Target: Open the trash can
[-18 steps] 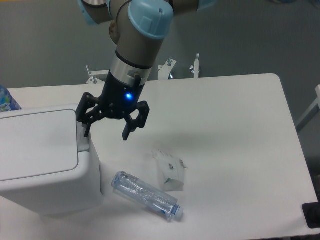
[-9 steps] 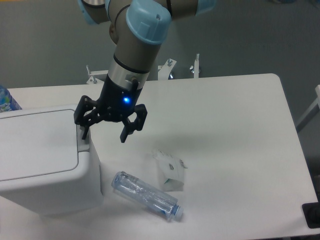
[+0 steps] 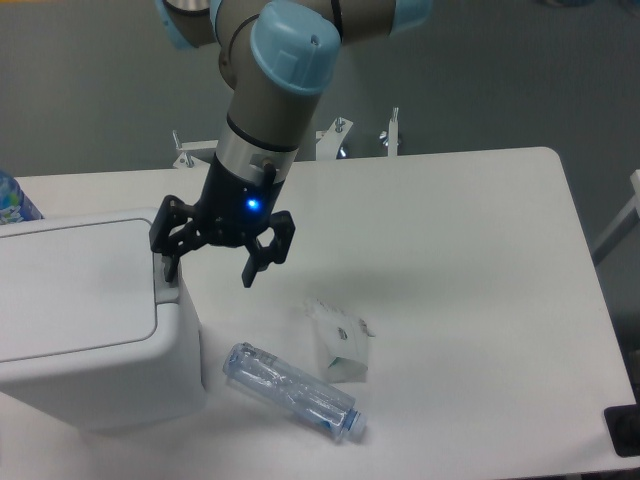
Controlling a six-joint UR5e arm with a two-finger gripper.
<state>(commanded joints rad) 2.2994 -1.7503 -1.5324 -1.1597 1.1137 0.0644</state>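
The arm reaches down from the top edge at about 11 o'clock, its grey wrist angled toward the lower left with a blue light glowing on it, and the black gripper (image 3: 210,268) hangs with its fingers spread wide, holding nothing. One fingertip sits right at the trash can's right-hand rim, where a small grey tab (image 3: 167,271) shows — whether it actually touches the tab cannot be told; the other finger hangs clear over the table (image 3: 450,260). The trash can (image 3: 85,320) fills the left side at 9 o'clock, a big white box with its flat lid down, cut off by the left edge. At 6 o'clock a clear bottle (image 3: 292,391) lies on its side just beside the can's lower right corner. Near it, toward centre, a small crumpled clear plastic bag rests on the tabletop — its markings too small to read.
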